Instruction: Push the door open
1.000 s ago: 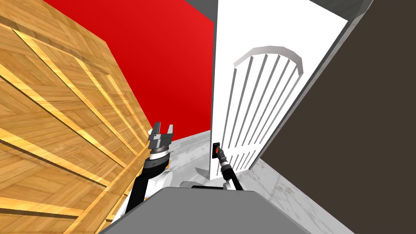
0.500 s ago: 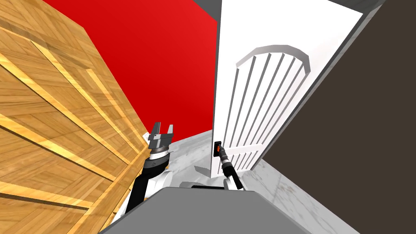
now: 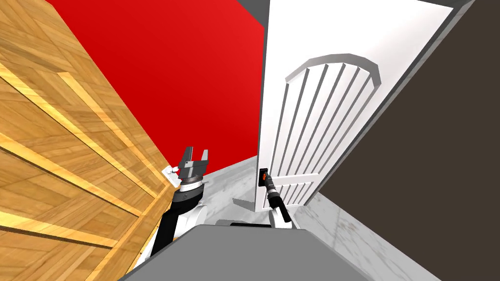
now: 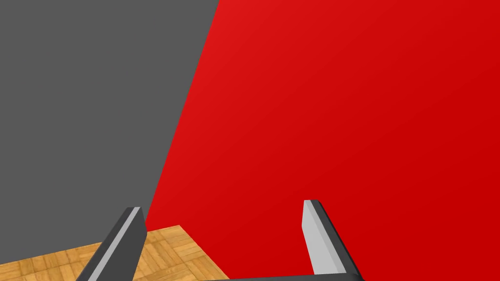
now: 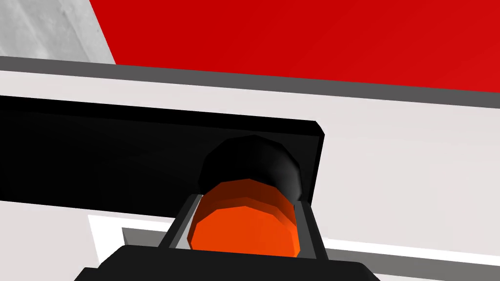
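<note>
right gripper clamped on the knob, white door ajar, push step in hand.

at far left a wood-panelled surface (image 3: 73, 146) runs up to the red wall (image 3: 185, 73); just beside it the left gripper (image 3: 197, 151) hangs raised, fingers spread wide, holding nothing. over the grey marbled floor (image 3: 229, 185) stands the white door (image 3: 312, 44) with its arched slatted panel, its free edge toward the red wall. on that edge the right gripper (image 5: 242, 207) presses both fingers on the sides of the orange knob (image 5: 244, 231), which sits on a black plate (image 5: 122, 151). a dark brown wall (image 3: 429, 170) lies at right. next, i judge, the arm must drive forward along the door's arc, wrist turning with the knob so the fingers don't slip.
</note>
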